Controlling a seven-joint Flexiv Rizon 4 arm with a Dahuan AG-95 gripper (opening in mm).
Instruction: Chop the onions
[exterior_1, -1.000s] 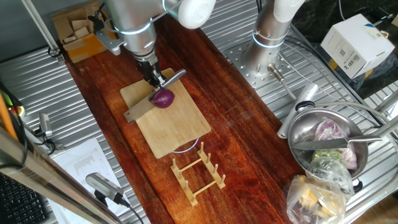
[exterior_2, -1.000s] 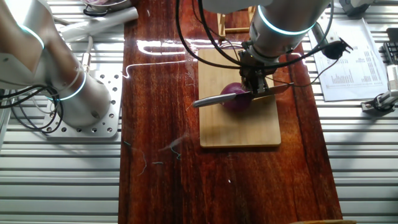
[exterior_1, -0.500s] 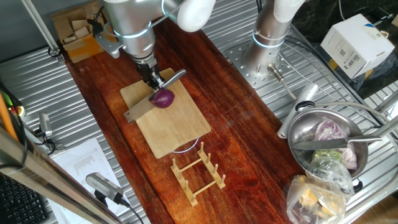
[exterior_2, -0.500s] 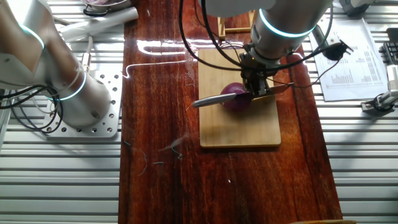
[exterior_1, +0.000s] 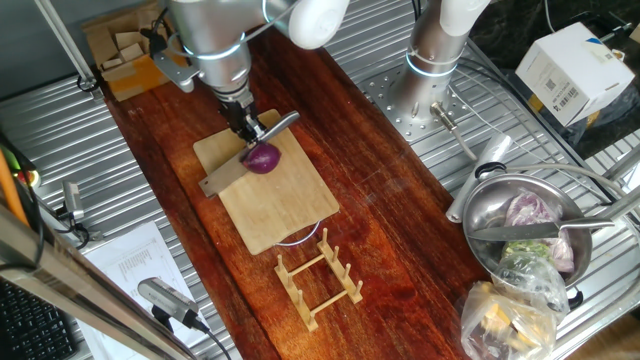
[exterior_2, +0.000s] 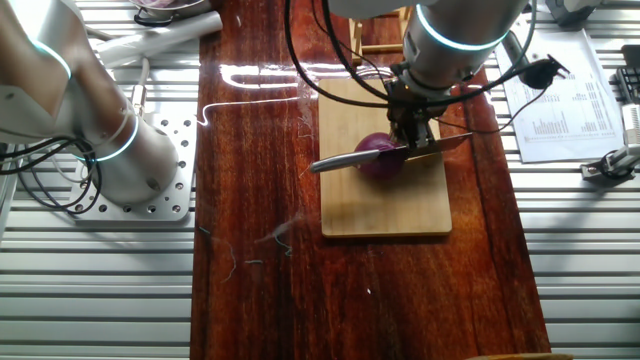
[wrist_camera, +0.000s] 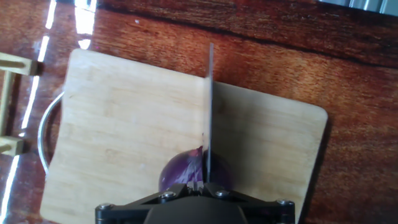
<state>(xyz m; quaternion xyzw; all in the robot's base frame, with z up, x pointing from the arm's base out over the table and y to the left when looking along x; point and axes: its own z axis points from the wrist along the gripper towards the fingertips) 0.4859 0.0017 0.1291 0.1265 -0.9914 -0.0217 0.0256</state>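
Bright, even light fills the room. It seems to come from overhead, though no lamp shows. White glare streaks the polished desk (exterior_2: 250, 75) in the other fixed view and in the hand view's upper left corner. Shadows are soft and short under the cutting board (exterior_2: 385, 205). Both fixed views are sharp; in the hand view the claw (wrist_camera: 196, 208) looks dark and slightly soft.

We see a glossy purple onion (wrist_camera: 189, 174), a matt pale bamboo board (exterior_1: 270, 195), a shiny steel knife (exterior_2: 355, 160), a polished dark wood table (exterior_2: 250, 180), a gleaming metal bowl (exterior_1: 490, 215).
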